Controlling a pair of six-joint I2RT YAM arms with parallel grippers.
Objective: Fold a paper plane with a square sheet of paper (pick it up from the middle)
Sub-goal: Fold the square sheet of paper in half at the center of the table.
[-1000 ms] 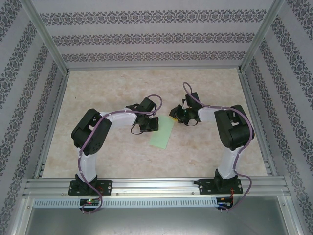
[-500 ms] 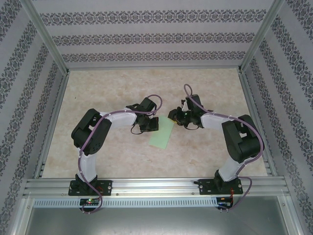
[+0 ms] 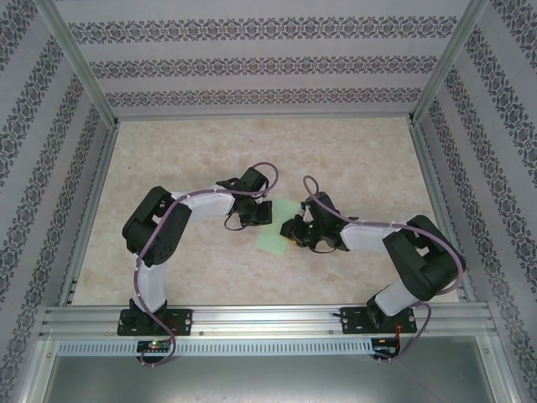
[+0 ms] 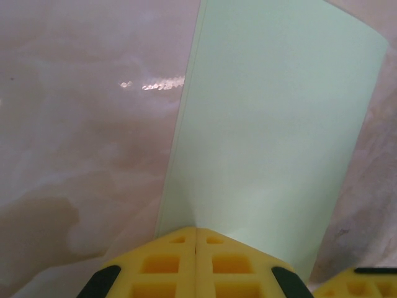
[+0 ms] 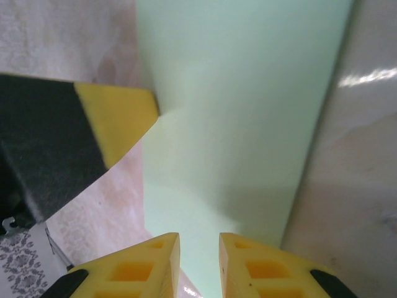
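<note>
Near centre, left gripper [image 4: 196, 231] is clamped shut, seemingly pinching the folded sheet of paper [image 4: 273, 124]; right gripper [image 5: 198, 239] hovers slightly parted, empty. Its push could skew the crease.

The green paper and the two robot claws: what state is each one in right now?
sheet of paper: folded over into a long rectangle, pinched at one edge.
left gripper: shut on the sheet of paper.
right gripper: fingers a narrow gap apart over the sheet, not clamped on it.
</note>
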